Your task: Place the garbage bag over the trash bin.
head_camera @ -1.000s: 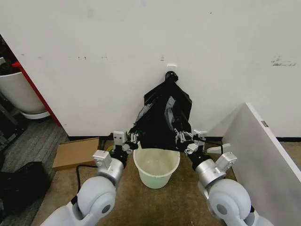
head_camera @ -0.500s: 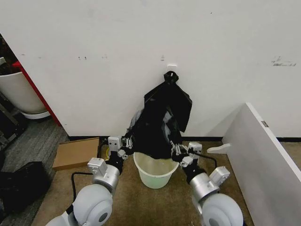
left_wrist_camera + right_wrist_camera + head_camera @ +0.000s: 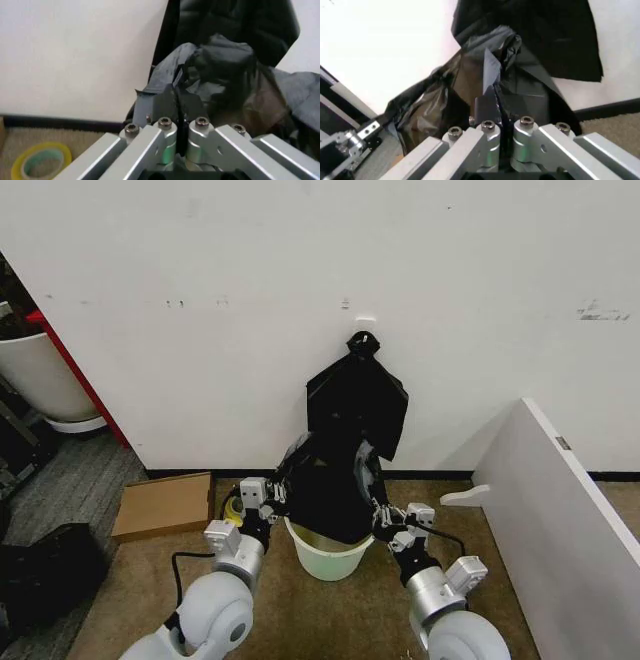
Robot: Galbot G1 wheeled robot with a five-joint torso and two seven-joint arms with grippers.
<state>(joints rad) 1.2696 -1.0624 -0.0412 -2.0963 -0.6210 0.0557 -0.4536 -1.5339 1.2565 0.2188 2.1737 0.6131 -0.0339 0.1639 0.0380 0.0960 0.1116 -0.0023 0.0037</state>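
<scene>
Change: both grippers had come down since the earlier frames, and the garbage bag had dropped with them onto the trash bin, covering most of its mouth.
Left gripper: clamped flat on a fold of the bag, fingers pressed together, at the bin's left rim.
Right gripper: likewise pinched tight on the film, fingers closed with the plastic between them, at the bin's right rim.
Bag: one, loose and crinkly, spread between the two grippers, its lower part over the bin's opening.
Bin: one, cream-white, on the floor by the wall; front wall showing below the bag.
Behind the bin: one flat black bundle on the wall, knotted at its top.
Left of the bin: one yellow tape roll just beside it, one cardboard sheet farther off.
Right of the bin: one white panel, standing apart.
</scene>
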